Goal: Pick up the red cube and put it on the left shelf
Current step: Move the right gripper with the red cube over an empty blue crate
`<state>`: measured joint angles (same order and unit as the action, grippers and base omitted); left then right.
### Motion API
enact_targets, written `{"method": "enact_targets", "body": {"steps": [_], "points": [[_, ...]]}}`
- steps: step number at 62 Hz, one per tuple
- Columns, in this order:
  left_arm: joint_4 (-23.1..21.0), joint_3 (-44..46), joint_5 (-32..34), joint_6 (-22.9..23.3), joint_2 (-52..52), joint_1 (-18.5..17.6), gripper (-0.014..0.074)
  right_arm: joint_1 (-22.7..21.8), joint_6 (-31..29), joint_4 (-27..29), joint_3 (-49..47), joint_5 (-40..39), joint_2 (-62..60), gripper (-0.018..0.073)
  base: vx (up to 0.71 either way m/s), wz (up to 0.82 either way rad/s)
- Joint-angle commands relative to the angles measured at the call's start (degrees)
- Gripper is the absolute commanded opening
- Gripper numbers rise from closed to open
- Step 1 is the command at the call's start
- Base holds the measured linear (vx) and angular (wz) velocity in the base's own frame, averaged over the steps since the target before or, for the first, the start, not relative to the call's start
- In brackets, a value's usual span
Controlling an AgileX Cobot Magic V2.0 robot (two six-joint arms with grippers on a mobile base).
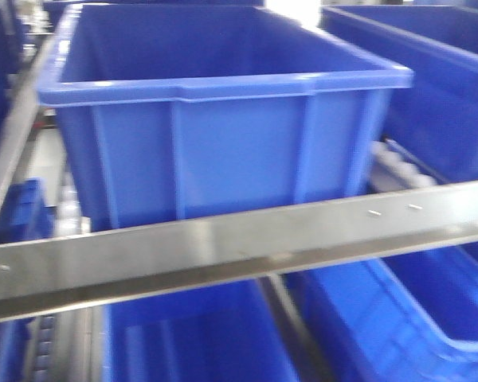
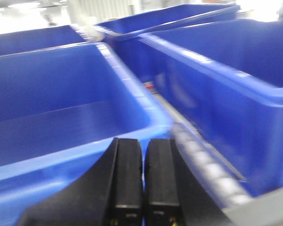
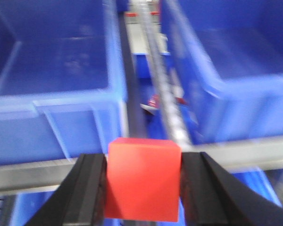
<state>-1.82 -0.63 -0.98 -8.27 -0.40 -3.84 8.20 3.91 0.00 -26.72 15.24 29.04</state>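
Steel-railed left shelf [image 1: 223,259] lies ahead; red cube [image 3: 143,179] is clamped between right fingers [image 3: 87,188]; left fingers [image 2: 127,174] are pressed together, empty. Transport step: next, likely advance over a crate [image 3: 52,70], then release.

Nothing written could be read in any view. The blue crates [image 1: 223,151], the steel rail [image 1: 223,255] in front of the crates and the red cube [image 3: 142,179] showed only plain, blurred surfaces, with no legible label, brand or number.
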Motion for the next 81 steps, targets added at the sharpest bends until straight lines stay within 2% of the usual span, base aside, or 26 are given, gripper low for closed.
{"method": "enact_targets", "body": {"steps": [1, 29, 81], "points": [[-0.6, -1.3, 4.7, 0.0, 0.5, -0.1, 0.0106, -0.2, -0.5, 0.0, -1.8, -5.1, 0.5, 0.0070, 0.21, 0.54], [-0.6, -1.3, 4.7, 0.0, 0.5, -0.1, 0.0106, -0.2, -0.5, 0.0, -1.8, -5.1, 0.5, 0.0070, 0.16, 0.44], [-0.6, -1.3, 4.7, 0.0, 0.5, -0.1, 0.0106, -0.2, -0.5, 0.0, -1.8, -5.1, 0.5, 0.0070, 0.03, 0.07]]}}
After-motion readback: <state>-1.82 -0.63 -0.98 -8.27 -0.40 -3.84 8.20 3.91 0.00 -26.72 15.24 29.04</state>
